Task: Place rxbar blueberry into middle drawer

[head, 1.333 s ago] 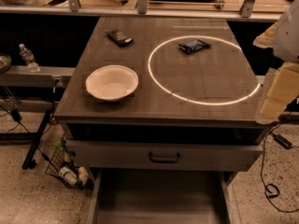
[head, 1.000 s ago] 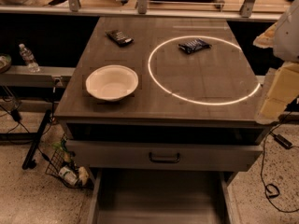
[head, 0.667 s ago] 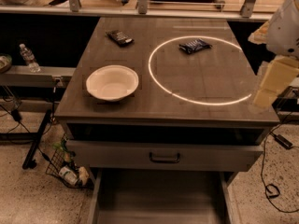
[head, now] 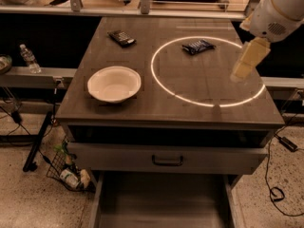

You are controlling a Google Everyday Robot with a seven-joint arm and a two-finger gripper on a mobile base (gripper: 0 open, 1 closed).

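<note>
One camera to work from, so I'm taking the glowing ring (head: 152, 70) on the table (head: 142, 109) as my marker. The blue snack bar (head: 198, 46) lies flat inside the ring, close to its far edge, nothing touching it. The gripper (head: 247, 61) hangs above the ring's right side, pointing down, near the bar but clearly apart from it. It carries nothing, and it is set wide open. I read that as lining up for a reach to the bar, with the grab not yet made.

Left of the ring sit a white bowl (head: 114, 83) and, farther back, a black bar (head: 121, 38), which is the wrong one. Below the ring's near edge, under the shut drawer front (head: 167, 159), the middle drawer (head: 161, 198) is pulled out, ready for the drop.
</note>
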